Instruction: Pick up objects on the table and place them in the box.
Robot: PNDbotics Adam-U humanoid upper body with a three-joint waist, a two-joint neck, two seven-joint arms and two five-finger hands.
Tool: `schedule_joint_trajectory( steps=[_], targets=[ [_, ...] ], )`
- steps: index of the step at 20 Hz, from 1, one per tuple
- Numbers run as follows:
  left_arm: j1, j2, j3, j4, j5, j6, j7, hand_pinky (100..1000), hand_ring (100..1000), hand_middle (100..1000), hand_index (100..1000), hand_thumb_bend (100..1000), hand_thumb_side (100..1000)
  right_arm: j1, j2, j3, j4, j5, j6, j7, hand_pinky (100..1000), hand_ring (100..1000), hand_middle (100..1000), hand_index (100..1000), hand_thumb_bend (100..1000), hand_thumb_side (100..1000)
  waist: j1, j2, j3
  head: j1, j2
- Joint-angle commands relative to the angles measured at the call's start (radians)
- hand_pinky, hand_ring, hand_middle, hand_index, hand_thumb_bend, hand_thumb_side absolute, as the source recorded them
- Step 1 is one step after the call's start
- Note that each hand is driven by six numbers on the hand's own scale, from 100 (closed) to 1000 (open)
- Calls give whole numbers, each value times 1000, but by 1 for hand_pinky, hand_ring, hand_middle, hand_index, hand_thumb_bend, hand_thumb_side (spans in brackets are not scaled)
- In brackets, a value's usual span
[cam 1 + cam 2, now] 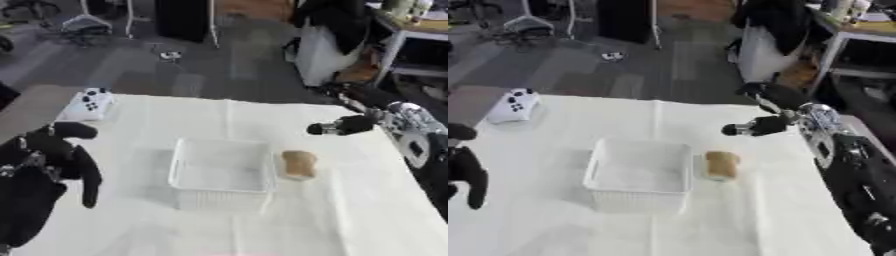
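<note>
**Basket centre, brown object beside it, both hands empty**

Left eye view. Basket [220, 171], white mesh, sits mid-tabletop [350, 225] on the white cloth; nothing visible inside. Brown object [298, 164], small and rounded-oblong, lies just beside the basket's wall at 3 o'clock; whether the two touch cannot be told. White game controller [88, 104] lies at about 10 o'clock from the basket, well apart, near the far left corner of the tabletop. Left hand [54, 152] shows at 9 o'clock of the frame, black, fingers relaxed and hanging downward, holding nothing; it hovers near the left edge of the cloth. Right hand [343, 125] comes in from 3 o'clock, above and beyond the brown object, one dark fingertip pointing toward the view's left. It carries nothing.

Right eye view. Same layout, shifted left. Right hand [756, 126] reads more clearly here: fingers spread apart, not curled round anything, silver wrist behind it. It lies at about 1 o'clock from the brown object [721, 165], apart from it. Only drooping fingers of the left hand [467, 172] show at the 9 o'clock edge.
</note>
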Motion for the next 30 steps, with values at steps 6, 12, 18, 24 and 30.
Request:
schedule_joint_trajectory(
  steps=[6,12,18,24,30],
  targets=[
    [-26,12,8,-18,9,2,-2,314,553,765,733,591,834,-25,15,-14,46,49,-10,7,1000,910,932,957,833,1000,2,-8,7,15,-36],
    [-30,13,9,-18,12,2,-2,314,553,765,733,593,831,-17,21,-8,62,23,-25,58,1000,907,935,959,838,1000,1,-8,10,22,-49],
    [-31,13,9,-18,14,3,-2,314,553,765,733,592,832,-11,28,-18,77,-14,-13,101,996,891,931,957,835,1000,1,-7,9,31,-55],
    [-32,12,10,-18,13,3,-2,314,554,765,733,593,831,-1,35,-40,108,-18,15,96,985,887,933,955,834,1000,1,-5,9,33,-43],
    [-33,12,10,-18,13,2,-2,314,554,765,733,592,832,25,48,-52,129,-11,31,102,981,888,935,952,828,1000,2,-4,9,36,-37]
  ],
)
